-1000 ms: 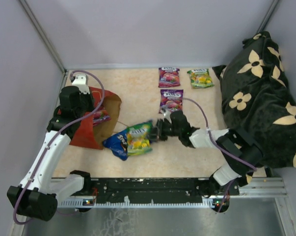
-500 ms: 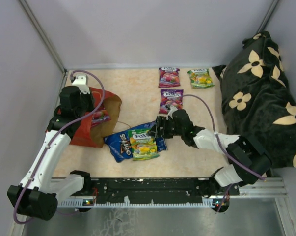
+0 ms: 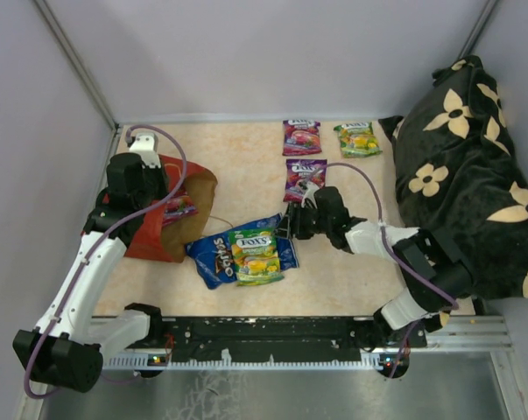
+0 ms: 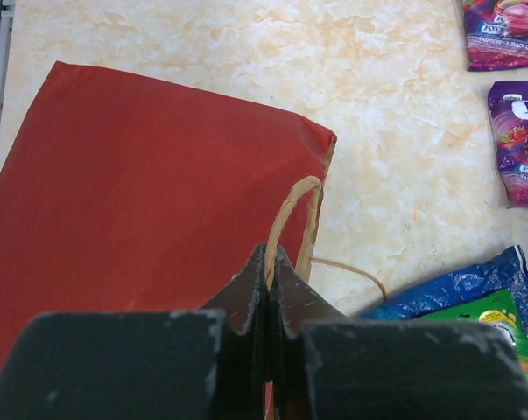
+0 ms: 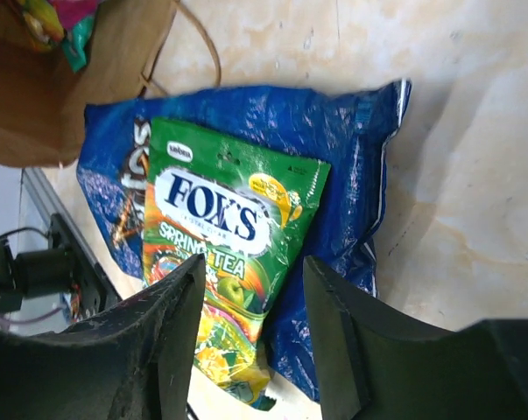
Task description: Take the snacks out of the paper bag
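Seen from above, a red paper bag (image 3: 158, 229) lies at the left of a beige table (image 3: 246, 162), mouth facing right, and a black flowered cloth (image 3: 465, 175) is heaped at the right. Five snacks are out on the table: two purple packets (image 3: 300, 137) (image 3: 304, 179), one green packet (image 3: 358, 139) at the back, and a blue Doritos bag (image 3: 213, 256) with a green Fox's packet (image 3: 255, 255) on top. One pink packet (image 3: 180, 208) shows in the bag's mouth. The left wrist view alone shows the left gripper (image 4: 271, 262) with jaws together, clamped on the bag's loop handle (image 4: 292, 210). The right wrist view shows the right gripper (image 5: 253, 267) with jaws apart and empty, above the Fox's packet, and bright packets (image 5: 45, 22) inside the bag's brown interior.
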Robot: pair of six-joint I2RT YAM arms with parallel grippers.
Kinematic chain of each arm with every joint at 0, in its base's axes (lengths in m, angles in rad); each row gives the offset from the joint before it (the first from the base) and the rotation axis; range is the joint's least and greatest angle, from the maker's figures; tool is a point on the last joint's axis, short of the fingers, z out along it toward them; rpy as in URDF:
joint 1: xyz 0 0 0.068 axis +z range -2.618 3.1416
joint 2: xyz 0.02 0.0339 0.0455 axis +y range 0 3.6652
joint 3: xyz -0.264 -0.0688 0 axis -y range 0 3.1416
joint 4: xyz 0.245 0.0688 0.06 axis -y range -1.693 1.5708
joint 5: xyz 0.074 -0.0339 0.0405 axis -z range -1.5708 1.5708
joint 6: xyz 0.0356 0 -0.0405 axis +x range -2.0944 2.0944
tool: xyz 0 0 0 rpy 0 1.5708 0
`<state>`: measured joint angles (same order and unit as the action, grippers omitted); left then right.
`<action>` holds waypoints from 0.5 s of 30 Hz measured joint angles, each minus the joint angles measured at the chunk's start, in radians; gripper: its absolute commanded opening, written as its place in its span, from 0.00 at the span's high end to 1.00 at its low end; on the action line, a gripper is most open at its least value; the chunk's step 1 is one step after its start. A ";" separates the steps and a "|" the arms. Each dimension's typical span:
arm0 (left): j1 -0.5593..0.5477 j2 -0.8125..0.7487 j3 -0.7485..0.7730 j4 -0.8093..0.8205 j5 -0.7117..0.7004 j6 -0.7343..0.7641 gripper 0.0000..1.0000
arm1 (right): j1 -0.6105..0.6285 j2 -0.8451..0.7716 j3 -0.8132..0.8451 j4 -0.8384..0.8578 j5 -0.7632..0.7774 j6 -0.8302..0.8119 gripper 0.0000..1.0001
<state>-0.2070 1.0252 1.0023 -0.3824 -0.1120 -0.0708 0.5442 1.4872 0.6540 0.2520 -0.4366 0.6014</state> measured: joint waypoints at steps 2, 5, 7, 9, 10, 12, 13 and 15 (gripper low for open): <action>0.000 0.000 0.000 0.000 0.004 0.000 0.98 | -0.005 0.051 -0.011 0.045 -0.047 0.022 0.52; 0.000 0.000 0.000 0.000 0.010 0.000 0.98 | -0.006 0.121 -0.013 0.119 -0.099 0.052 0.53; 0.000 0.000 0.000 0.000 0.012 0.000 0.98 | -0.006 0.163 -0.013 0.161 -0.122 0.067 0.53; 0.000 0.000 0.000 0.000 0.013 0.000 0.98 | -0.008 0.207 -0.012 0.197 -0.135 0.078 0.54; 0.000 0.000 0.000 0.000 0.015 0.000 0.98 | -0.010 0.225 -0.012 0.204 -0.139 0.082 0.54; 0.000 0.000 0.000 0.000 0.018 0.000 0.98 | -0.011 0.250 -0.011 0.216 -0.144 0.090 0.54; 0.000 0.000 0.000 0.000 0.019 0.000 0.98 | -0.011 0.259 -0.011 0.225 -0.150 0.095 0.53; 0.000 0.000 0.000 0.000 0.023 0.000 0.98 | -0.011 0.266 -0.011 0.238 -0.154 0.100 0.53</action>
<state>-0.2070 1.0252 1.0023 -0.3828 -0.0891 -0.0708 0.5335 1.7531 0.6434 0.4896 -0.5911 0.7013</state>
